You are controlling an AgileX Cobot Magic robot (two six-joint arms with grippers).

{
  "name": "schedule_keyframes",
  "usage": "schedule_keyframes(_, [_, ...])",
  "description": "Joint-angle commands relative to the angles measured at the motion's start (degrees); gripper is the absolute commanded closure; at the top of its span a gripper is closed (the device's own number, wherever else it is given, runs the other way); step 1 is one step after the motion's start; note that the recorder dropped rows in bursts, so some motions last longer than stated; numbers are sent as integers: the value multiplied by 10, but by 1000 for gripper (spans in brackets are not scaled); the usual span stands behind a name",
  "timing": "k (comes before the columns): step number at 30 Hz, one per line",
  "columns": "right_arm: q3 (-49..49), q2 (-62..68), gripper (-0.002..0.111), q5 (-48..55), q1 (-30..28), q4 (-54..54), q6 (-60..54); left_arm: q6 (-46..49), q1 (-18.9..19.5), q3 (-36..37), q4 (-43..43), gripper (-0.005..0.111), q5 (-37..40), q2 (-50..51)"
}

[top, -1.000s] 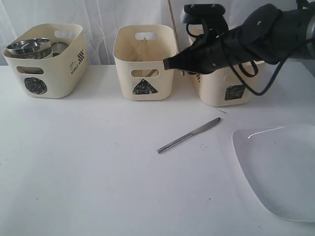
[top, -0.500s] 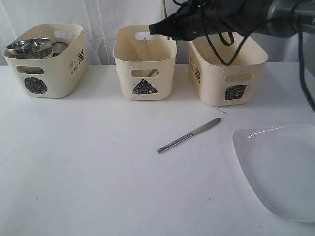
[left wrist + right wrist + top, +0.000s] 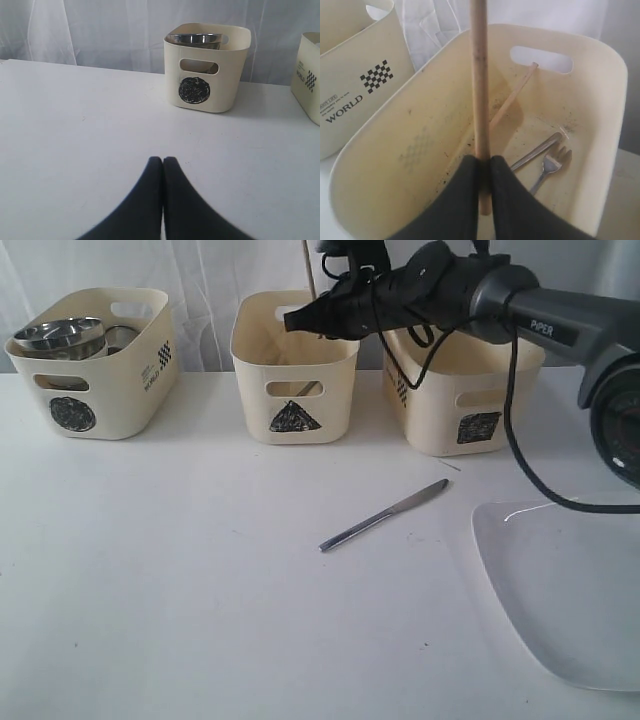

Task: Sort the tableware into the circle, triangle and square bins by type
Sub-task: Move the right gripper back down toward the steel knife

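My right gripper [image 3: 290, 318] is shut on a wooden chopstick [image 3: 304, 270] that stands upright over the triangle bin [image 3: 295, 420]. In the right wrist view the fingers [image 3: 485, 165] pinch the chopstick [image 3: 480, 85] near its lower end, above the bin's inside. A second chopstick [image 3: 512, 97], a fork [image 3: 547, 165] and a steel handle [image 3: 537, 150] lie in that bin. A steel knife [image 3: 385, 515] lies on the table. The large white plate [image 3: 565, 585] sits at the front right. The circle bin [image 3: 90, 390] holds steel bowls and mugs [image 3: 60, 335]. My left gripper [image 3: 163, 160] is shut and empty above bare table.
The square bin [image 3: 465, 410] stands right of the triangle bin, under my right arm and its cables. A neighbouring bin printed WORLD [image 3: 350, 90] shows in the right wrist view. The left wrist view faces the circle bin [image 3: 207, 95]. A white curtain hangs behind.
My right arm has swung left with the chopstick, from in front of the square bin to above the triangle bin. The left gripper has not moved.
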Motion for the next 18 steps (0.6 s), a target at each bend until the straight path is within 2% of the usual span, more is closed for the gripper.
schedule_keyframes(1, [-16,9,96,-2,4,-6,4,-2,1,2,-4,107,-2,-3])
schedule_keyframes(4, [-16,10,73,-4,8,-6,4,-2,1,2,-4,107,-2,-3])
schedule_keyframes(6, [-16,10,65,6,9,-7,4,-2,1,2,-4,107,-2,-3])
schedule_keyframes(9, [-16,1,66,37,10,-7,4,-2,1,2,-4,107,-2,-3])
schedule_keyframes(14, [-1,-41,78,97,10,-38,11,-2,1,2,-4,107,-2,-3])
schedule_keyframes(18, [47,-95,79,130,10,-159,134,-2,1,2,-4,107,-2,-3])
